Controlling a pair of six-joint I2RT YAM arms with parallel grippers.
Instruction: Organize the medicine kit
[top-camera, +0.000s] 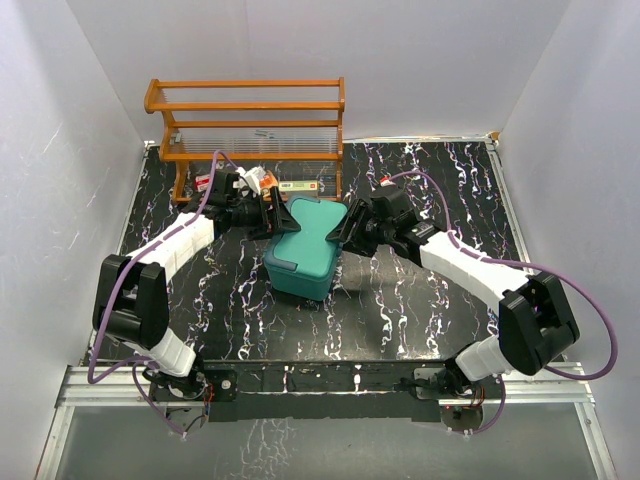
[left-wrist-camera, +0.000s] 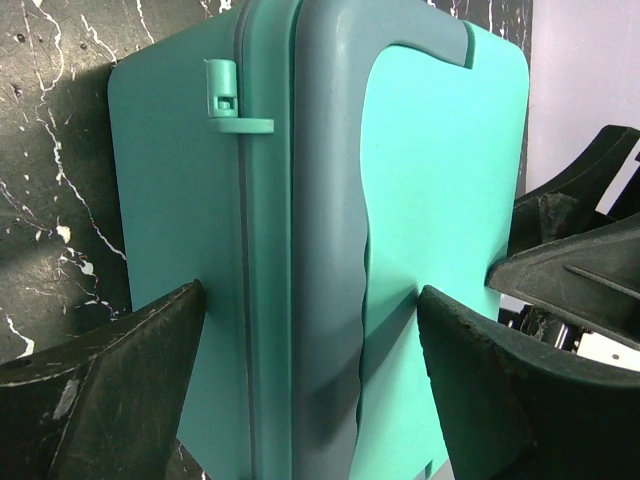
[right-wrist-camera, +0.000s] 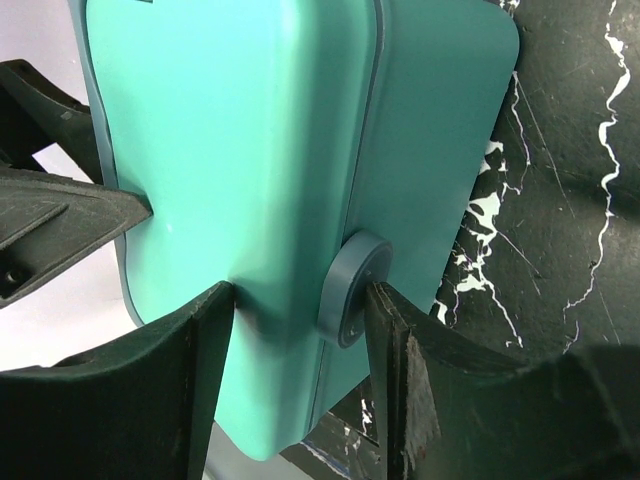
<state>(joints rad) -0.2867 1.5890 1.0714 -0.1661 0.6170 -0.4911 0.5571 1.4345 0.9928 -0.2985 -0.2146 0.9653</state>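
Observation:
The medicine kit is a teal-green box with its lid closed, standing mid-table in front of the rack. My left gripper grips its left side. In the left wrist view the gripper has its fingers pressed against the kit across the lid and body edge, below a small latch. My right gripper grips its right side. In the right wrist view the gripper holds the kit, with one finger against a round grey knob. The insert tray is hidden.
An orange wooden shelf rack stands at the back. Small medicine packs lie under it, among them a green-white box and an orange-white item. The black marbled table is walled in white on three sides.

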